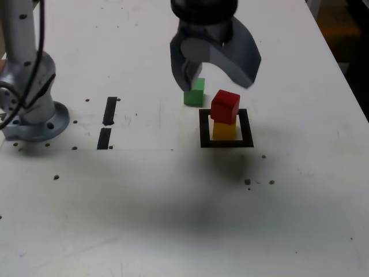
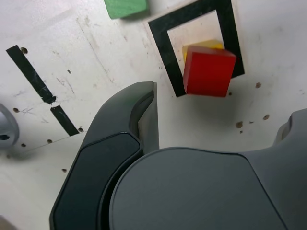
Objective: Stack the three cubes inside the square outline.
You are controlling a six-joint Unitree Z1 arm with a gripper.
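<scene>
"Where have things got to over there?"

"2 of the 3 cubes look stacked. The yellow (image 1: 224,131) sits inside the square (image 1: 205,142), and the red (image 1: 225,107) rests on top of it, turned a bit out of line with it."

"And the hand?"

"The gripper (image 1: 220,82) is spread wide, with nothing pinched between its 2 fingers. It hangs above the table (image 1: 138,190), clear of the red cube."

"So what's left?"

"Just 1 cube, the green (image 1: 194,96). It's on the table outside the square, near the frame's far edge, over towards the exterior view's left."

"More than half done, then?"

"I'd say 2 parts out of 3. The next move should be to close on the green one, lift it above the red and lower it there."

"Anything you'd worry about?"

"That twist in the red cube. If the green comes down off-centre or gives it a nudge, the top of the stack could slide or topple."
</scene>
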